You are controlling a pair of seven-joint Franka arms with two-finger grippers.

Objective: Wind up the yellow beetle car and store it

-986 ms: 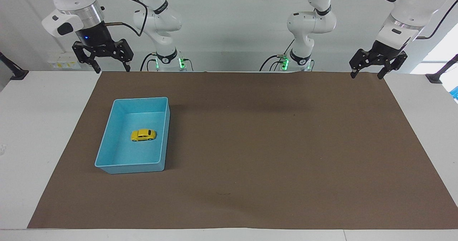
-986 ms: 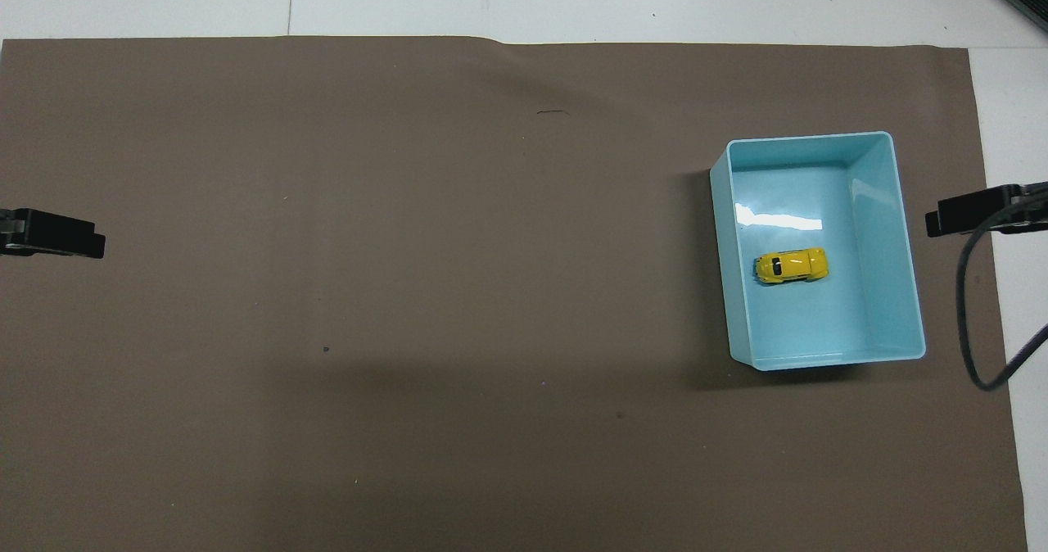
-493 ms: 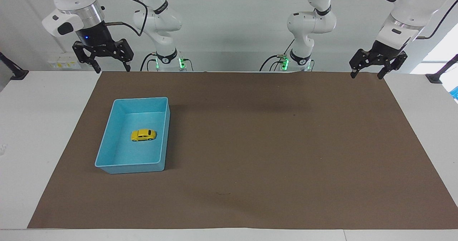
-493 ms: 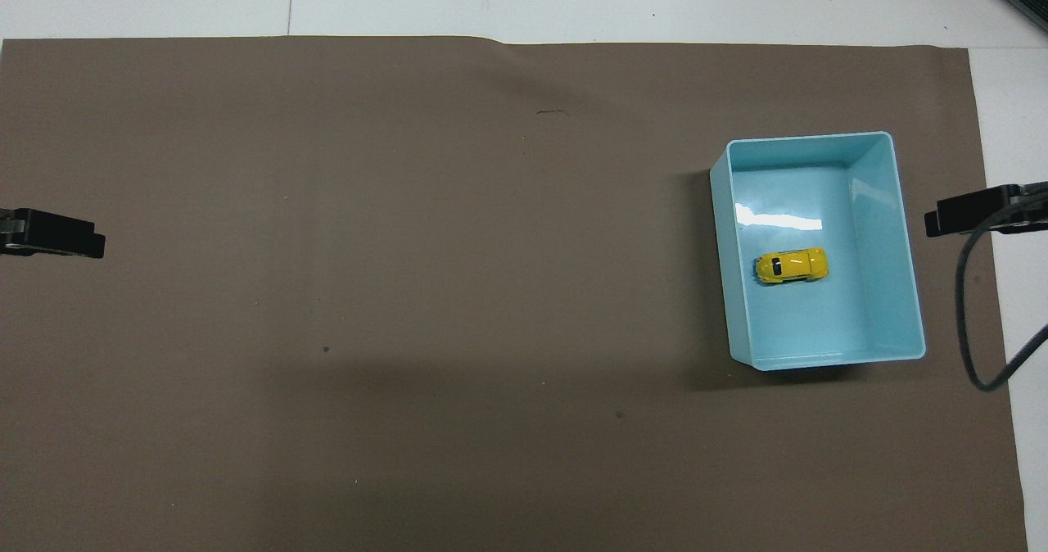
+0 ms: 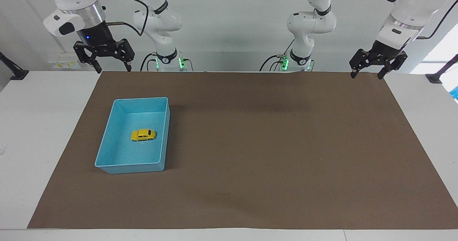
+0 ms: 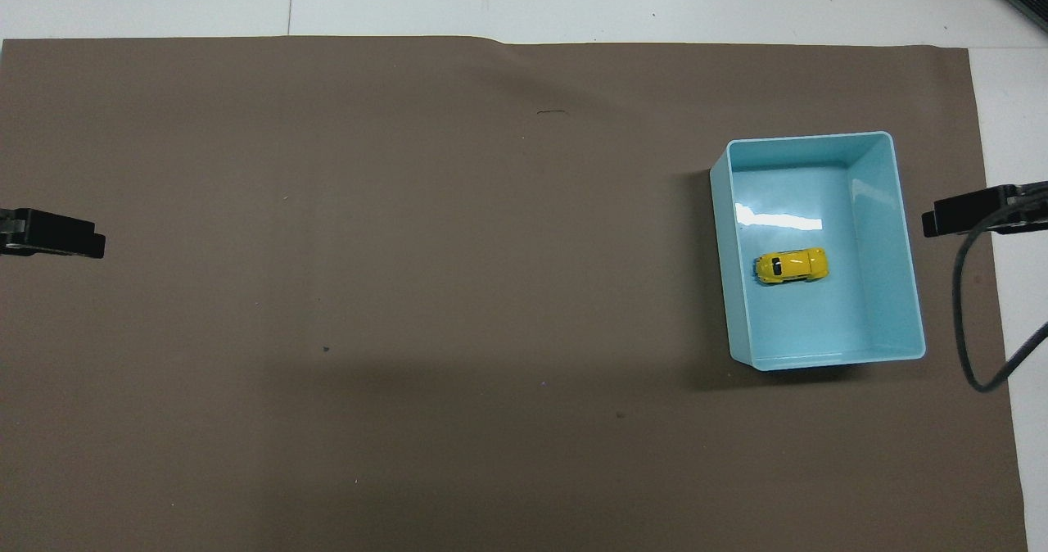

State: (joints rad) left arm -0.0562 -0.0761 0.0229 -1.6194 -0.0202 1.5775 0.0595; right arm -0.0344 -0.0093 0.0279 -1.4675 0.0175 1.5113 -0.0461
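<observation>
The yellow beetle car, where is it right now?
The yellow beetle car sits on its wheels inside the blue bin, near the middle of the bin's floor, toward the right arm's end of the table. Neither gripper touches it.

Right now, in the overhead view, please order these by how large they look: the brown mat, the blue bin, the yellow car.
1. brown mat, by far the largest; it covers most of the table.
2. blue bin, standing on the mat toward the right arm's end.
3. yellow beetle car, the smallest, lying inside the bin.
</observation>
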